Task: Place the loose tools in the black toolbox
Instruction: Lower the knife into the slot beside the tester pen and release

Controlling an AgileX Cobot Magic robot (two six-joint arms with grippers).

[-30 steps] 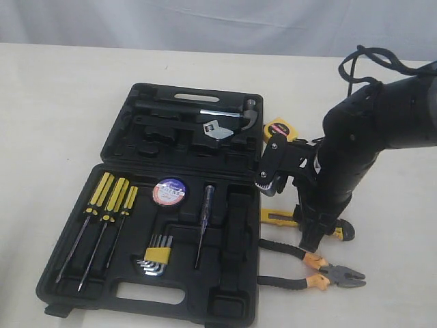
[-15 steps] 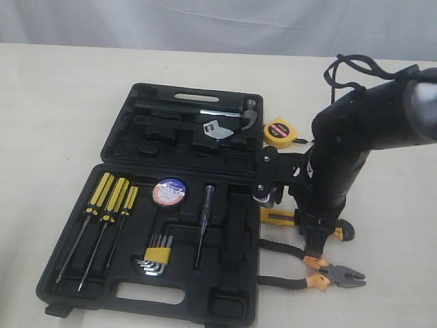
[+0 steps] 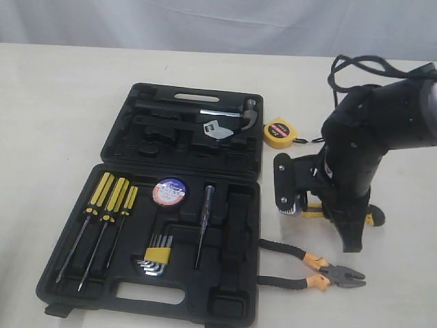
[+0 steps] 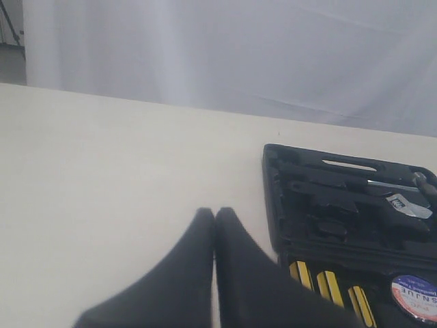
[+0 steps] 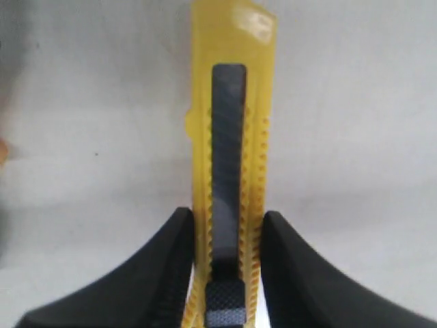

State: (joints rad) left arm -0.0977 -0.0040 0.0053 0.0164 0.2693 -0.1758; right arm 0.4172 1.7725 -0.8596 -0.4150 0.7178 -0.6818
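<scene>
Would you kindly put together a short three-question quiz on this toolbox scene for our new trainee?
1. True or false: the black tape roll lies inside the black toolbox.
2. What is the right gripper shut on? A) a screwdriver B) the yellow-black utility knife C) the hammer
3. Which two loose tools lie on the table with no gripper on them?

Key:
1. True
2. B
3. The yellow tape measure and the pliers
</scene>
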